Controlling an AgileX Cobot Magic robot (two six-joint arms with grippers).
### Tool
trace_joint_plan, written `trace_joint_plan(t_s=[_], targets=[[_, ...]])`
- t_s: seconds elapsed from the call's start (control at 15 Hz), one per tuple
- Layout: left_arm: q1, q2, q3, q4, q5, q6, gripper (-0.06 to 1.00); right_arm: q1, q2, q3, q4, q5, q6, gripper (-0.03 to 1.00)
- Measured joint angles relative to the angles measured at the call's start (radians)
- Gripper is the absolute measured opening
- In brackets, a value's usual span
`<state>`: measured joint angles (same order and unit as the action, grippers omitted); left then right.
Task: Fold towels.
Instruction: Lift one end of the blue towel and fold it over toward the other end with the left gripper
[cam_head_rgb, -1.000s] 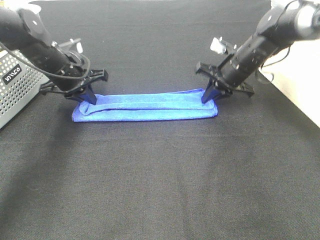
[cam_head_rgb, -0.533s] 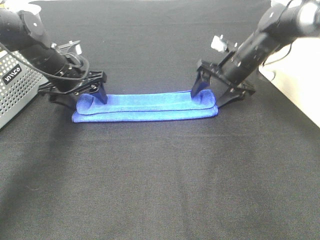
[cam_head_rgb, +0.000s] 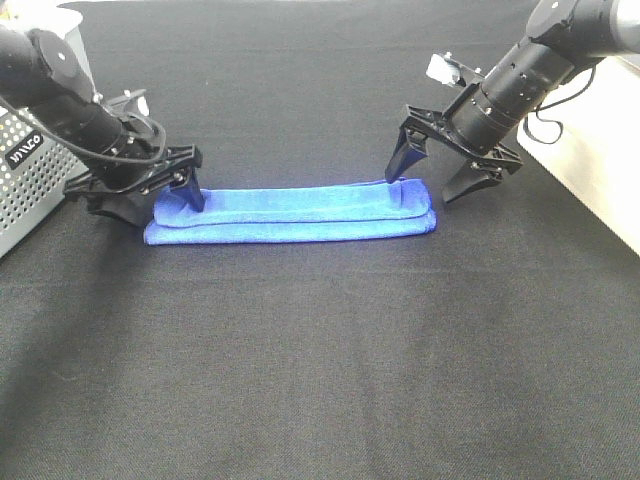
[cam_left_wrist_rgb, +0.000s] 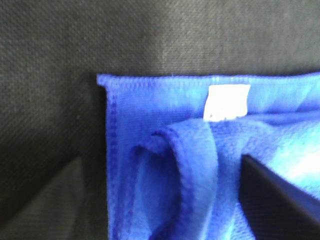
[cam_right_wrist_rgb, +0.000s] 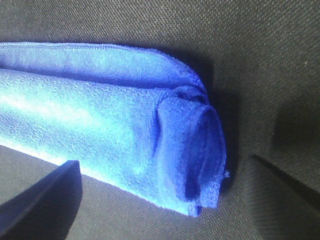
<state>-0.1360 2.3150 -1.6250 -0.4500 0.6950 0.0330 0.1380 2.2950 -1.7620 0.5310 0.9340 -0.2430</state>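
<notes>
A blue towel (cam_head_rgb: 290, 213) lies folded into a long narrow strip on the black table, running left to right. My left gripper (cam_head_rgb: 142, 195) is open over its left end, fingers straddling the end without holding it. My right gripper (cam_head_rgb: 432, 173) is open just above its right end, one finger on each side. The left wrist view shows the towel's corner (cam_left_wrist_rgb: 165, 150) with a white label (cam_left_wrist_rgb: 226, 101) and loose folds. The right wrist view shows the rolled right end (cam_right_wrist_rgb: 190, 145) between my spread fingers (cam_right_wrist_rgb: 40, 200).
A grey perforated metal box (cam_head_rgb: 25, 175) stands at the left edge beside the left arm. A pale surface (cam_head_rgb: 600, 150) borders the black table (cam_head_rgb: 320, 370) at the right. A white tag (cam_head_rgb: 445, 68) sits on the right arm.
Both grippers have opened and let go of the towel's ends, then the left moved slightly down and the right lifted slightly up. The towel has settled flat in its folded strip.
</notes>
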Motion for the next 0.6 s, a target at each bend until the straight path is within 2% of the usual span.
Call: trace_joint_plan(t_s=[0.13, 0.33, 0.4, 0.47, 0.6], targets=[[-0.005, 0.005, -0.001, -0.020, -0.013, 0.000, 0.55, 0.000, 0.000, 0.000, 0.000, -0.007, 0.000, 0.82], [-0.017, 0.016, -0.001, -0.050, -0.030, 0.000, 0.13, 0.000, 0.000, 0.000, 0.000, -0.015, 0.000, 0.82], [-0.017, 0.016, -0.001, -0.050, -0.030, 0.000, 0.13, 0.000, 0.000, 0.000, 0.000, -0.015, 0.000, 0.82], [-0.018, 0.016, -0.001, -0.050, -0.032, 0.000, 0.07, 0.000, 0.000, 0.000, 0.000, -0.015, 0.000, 0.82], [-0.018, 0.008, -0.001, -0.032, -0.032, -0.001, 0.08, 0.000, 0.000, 0.000, 0.000, -0.015, 0.000, 0.82]])
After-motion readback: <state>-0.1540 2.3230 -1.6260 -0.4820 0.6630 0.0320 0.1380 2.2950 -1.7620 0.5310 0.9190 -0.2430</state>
